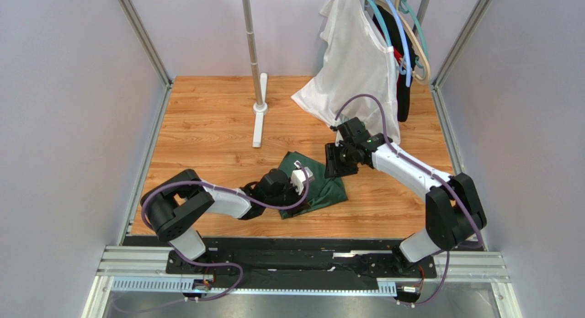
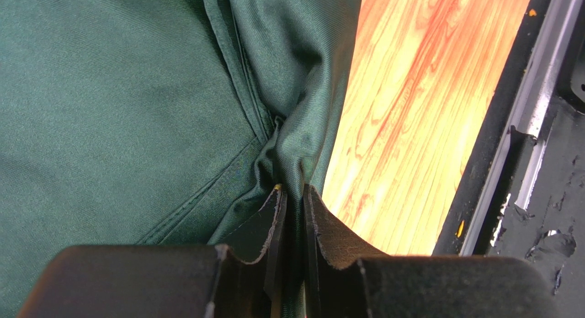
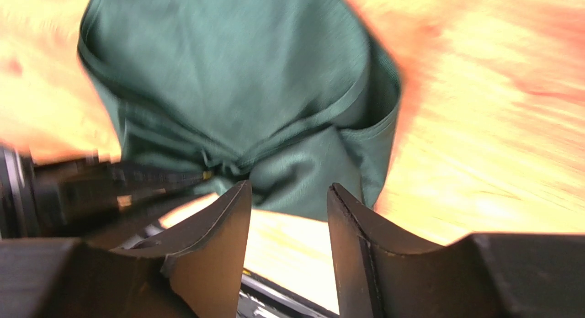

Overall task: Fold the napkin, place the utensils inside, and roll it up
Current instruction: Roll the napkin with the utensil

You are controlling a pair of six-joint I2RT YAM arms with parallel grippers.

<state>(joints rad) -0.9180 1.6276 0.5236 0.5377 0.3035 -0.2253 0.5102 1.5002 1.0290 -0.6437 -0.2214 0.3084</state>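
Two grippers of mine meet at a dark green napkin [image 1: 324, 192], which lies crumpled near the middle of the wooden table [image 1: 206, 126]. My left gripper [image 2: 292, 194] is clamped on a bunched fold of the cloth, at about 7 o'clock on the napkin in the overhead view. My right gripper [image 3: 288, 191] hovers over the napkin's 1 o'clock corner, jaws apart, holding nothing. A white garment [image 1: 353, 64] hangs at the table's 1 o'clock.
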